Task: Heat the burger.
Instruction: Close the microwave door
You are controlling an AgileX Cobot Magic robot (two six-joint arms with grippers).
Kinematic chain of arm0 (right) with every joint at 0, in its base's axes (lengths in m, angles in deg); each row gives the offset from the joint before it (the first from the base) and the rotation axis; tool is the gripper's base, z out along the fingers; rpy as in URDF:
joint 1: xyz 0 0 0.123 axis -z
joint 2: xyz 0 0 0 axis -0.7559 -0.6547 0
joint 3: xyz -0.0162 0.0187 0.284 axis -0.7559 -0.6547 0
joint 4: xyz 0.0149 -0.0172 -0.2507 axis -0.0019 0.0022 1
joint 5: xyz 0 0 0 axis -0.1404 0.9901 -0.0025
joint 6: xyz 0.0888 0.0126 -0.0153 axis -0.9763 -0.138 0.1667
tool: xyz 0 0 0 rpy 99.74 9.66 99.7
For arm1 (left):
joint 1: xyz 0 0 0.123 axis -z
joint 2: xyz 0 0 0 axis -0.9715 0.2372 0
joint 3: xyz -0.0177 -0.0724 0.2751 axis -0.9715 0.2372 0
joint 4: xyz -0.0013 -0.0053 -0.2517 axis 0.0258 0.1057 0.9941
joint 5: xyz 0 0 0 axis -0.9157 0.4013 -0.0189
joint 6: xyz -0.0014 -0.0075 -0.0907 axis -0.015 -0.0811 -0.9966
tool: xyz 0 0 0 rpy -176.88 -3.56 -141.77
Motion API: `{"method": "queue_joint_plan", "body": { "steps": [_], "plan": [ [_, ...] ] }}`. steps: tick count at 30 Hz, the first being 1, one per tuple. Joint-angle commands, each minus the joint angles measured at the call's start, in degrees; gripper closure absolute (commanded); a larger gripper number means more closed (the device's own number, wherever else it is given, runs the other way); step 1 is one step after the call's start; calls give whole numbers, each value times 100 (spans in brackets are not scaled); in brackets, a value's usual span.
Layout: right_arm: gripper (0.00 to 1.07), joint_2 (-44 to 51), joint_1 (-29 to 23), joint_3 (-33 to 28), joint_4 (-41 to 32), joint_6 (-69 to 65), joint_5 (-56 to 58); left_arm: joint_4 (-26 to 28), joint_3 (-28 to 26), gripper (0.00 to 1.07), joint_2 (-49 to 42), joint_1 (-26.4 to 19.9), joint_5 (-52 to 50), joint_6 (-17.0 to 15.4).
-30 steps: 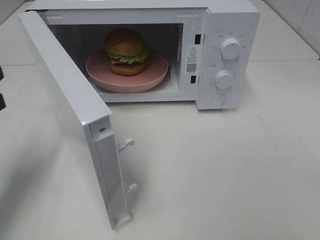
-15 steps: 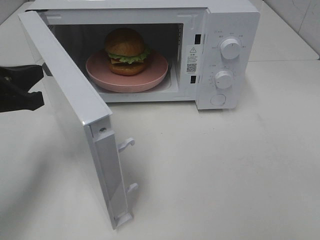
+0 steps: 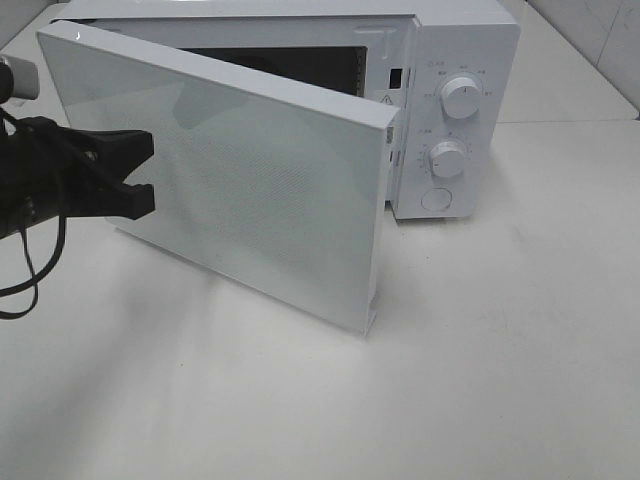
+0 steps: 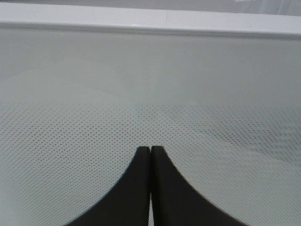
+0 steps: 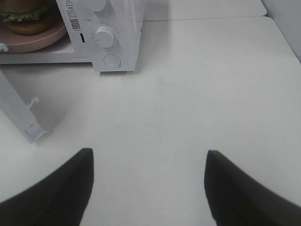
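burger (image 5: 21, 13) sits in microwave (image 5: 120, 33), well apart from right hand (image 5: 149, 154).

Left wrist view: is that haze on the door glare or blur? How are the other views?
Left wrist: the microwave door fills the frame, soft, with pale reflections over its dot mesh. Exterior high: evenly lit, sharp, faint sheen on the door. Right wrist: right gripper blurred up close, table sharp.

Table: you had a matte white tabletop (image 3: 480, 380) filling most of your high view, faintly scuffed.
Seam: you saw 1 thin seam (image 3: 570, 122) crossing it toward the right edge.
Wall: a pale tiled wall (image 3: 610, 40) rose behind your far right corner.
Light: soft and even; your shadows stayed faint, grey.
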Motion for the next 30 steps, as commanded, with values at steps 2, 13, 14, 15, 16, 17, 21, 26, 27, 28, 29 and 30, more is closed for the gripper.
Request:
{"method": "queue_joint_plan", "body": {
  "steps": [2,13,14,15,16,17,21,26,27,28,29,30],
  "plan": [
    [43,160,17,0,-34,-52,-40,304,-258,107,172,241,-23,74],
    [43,160,17,0,-34,-52,-40,1324,-1117,107,773,928,332,584],
    [43,160,17,0,-34,-46,-40,1484,-1341,107,894,1014,476,659],
    [43,160,17,0,-34,-46,-40,1547,-1427,107,945,1060,516,688],
    [43,160,17,0,-34,-46,-40,1547,-1427,107,945,1060,516,688],
    [43,160,17,0,-34,-46,-40,1667,-1639,107,1083,1140,539,762],
    [43,160,17,0,-34,-46,-40,1948,-1988,107,1329,1272,573,888],
    [43,160,17,0,-34,-46,-40,2120,-2510,107,1639,1329,945,934],
    [43,160,17,0,-34,-46,-40,2120,-2510,107,1639,1329,945,934],
    [43,160,17,0,-34,-46,-40,2131,-2687,107,1736,1364,1003,934],
    [43,160,17,0,-34,-46,-40,2131,-2865,107,1828,1398,1008,934],
    [43,160,17,0,-34,-46,-40,2131,-2865,107,1828,1398,1008,934]
  ]
}}
